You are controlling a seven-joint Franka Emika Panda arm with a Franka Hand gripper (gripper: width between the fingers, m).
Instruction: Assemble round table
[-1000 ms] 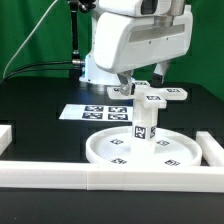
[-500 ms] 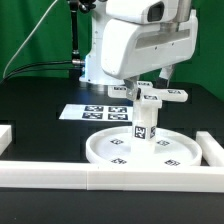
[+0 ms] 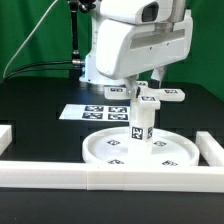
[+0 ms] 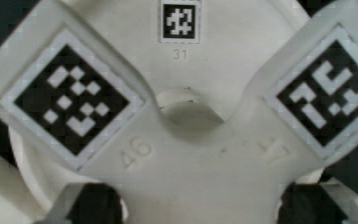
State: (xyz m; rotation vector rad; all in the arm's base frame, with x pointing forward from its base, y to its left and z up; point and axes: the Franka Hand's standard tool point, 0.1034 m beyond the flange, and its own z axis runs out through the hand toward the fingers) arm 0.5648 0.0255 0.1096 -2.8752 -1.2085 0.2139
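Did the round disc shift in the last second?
Yes, a small shift: in the exterior view the round disc has moved slightly left against the front rail and the marker board.

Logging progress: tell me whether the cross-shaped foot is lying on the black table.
No, the cross-shaped foot is up at the top of the upright leg, clear of the table.

Your arm (image 3: 135, 45) fills the upper middle of the exterior view, its bulky white wrist housing tipped a little and facing down. The gripper (image 3: 146, 84) hangs beneath it, pointing downward. In the wrist view the two dark fingertips (image 4: 87, 203) show at opposite sides, and the jaws stand partly closed. They are gripping the cross-shaped foot.
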